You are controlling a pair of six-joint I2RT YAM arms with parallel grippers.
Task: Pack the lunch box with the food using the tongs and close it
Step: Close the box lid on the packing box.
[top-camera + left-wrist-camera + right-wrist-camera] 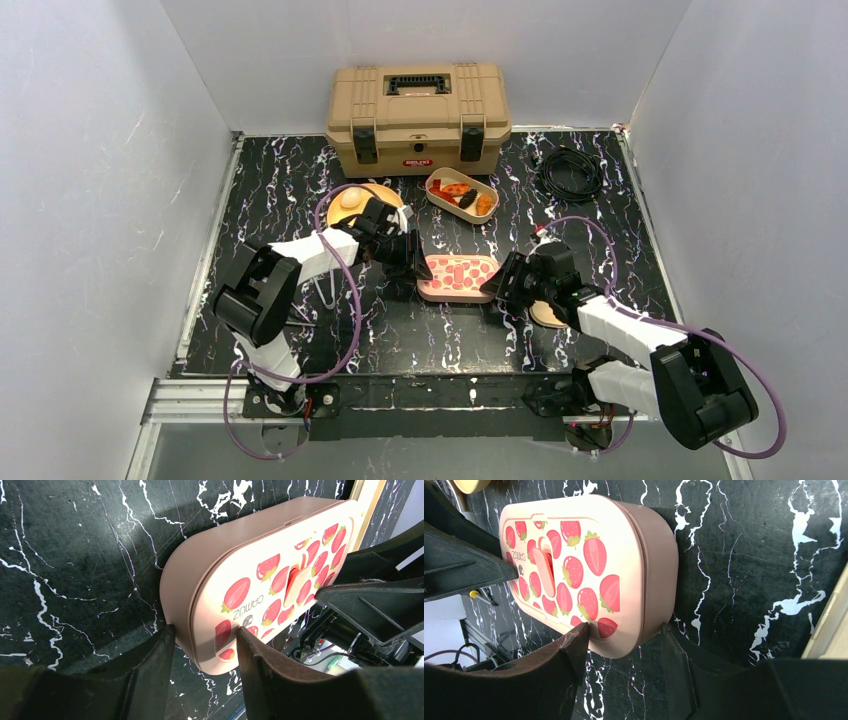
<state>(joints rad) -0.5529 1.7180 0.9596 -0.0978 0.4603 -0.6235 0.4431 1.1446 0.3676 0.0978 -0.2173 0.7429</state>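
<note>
**Two-handed hold on the strawberry-print box with its lid on.**
The fingers (150, 670) of the left gripper (205, 635) are clamped across one rounded end of the pink box (280, 565), one on its side wall, one on its printed top. The right gripper (624, 630) pinches the opposite end likewise, probably so that the box stays level when raised. The box stands on the table (280, 200) with its lid on, apart from the open food container (430, 186). The food container sits just in front of the tan toolbox (418, 115) with the food (458, 190) inside: orange-red chunks and a dark piece.
</note>
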